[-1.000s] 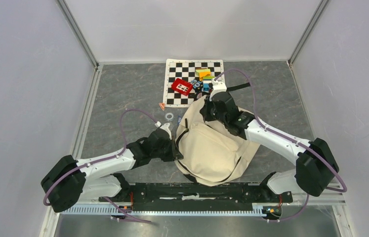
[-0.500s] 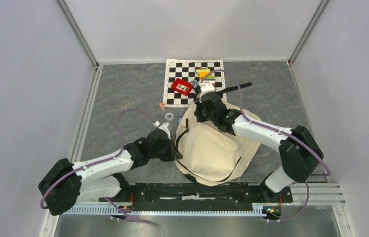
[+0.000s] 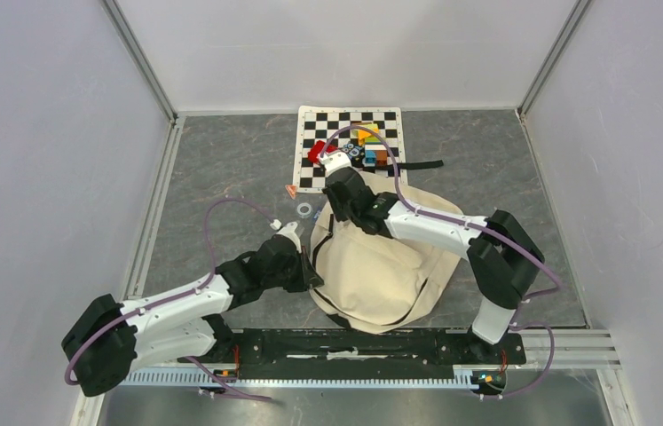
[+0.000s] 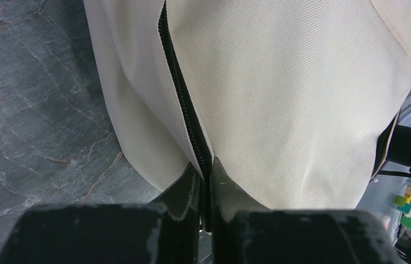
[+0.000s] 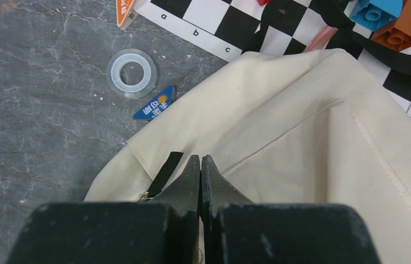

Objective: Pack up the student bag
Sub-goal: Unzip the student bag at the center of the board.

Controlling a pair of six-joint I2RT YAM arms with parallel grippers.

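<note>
**Supervisor:** Report the cell.

**Operator:** Grey marbled worktop [image 3: 221, 160] inside white walls. I see the student bag [image 3: 381, 266] lying flat at the near centre, between both arms.

**Supervisor:** Tool states?

**Operator:** The left tool [image 4: 206, 168] is nearly closed, pinching the black zipper [image 4: 178, 82] at the bag's left edge. I judge this anchors the fabric so the zip can run. The right tool [image 5: 200, 165] has its fingers fully together at the bag's far-left corner, beside a black tab [image 5: 164, 168]. Whether it pinches cloth, I cannot tell.

**Supervisor:** Items to load?

**Operator:** A tape ring [image 5: 132, 72] and a blue tag [image 5: 153, 104] lie just beside that corner. Coloured blocks [image 3: 370, 146] sit on the chequered mat [image 3: 314, 173] beyond.
</note>
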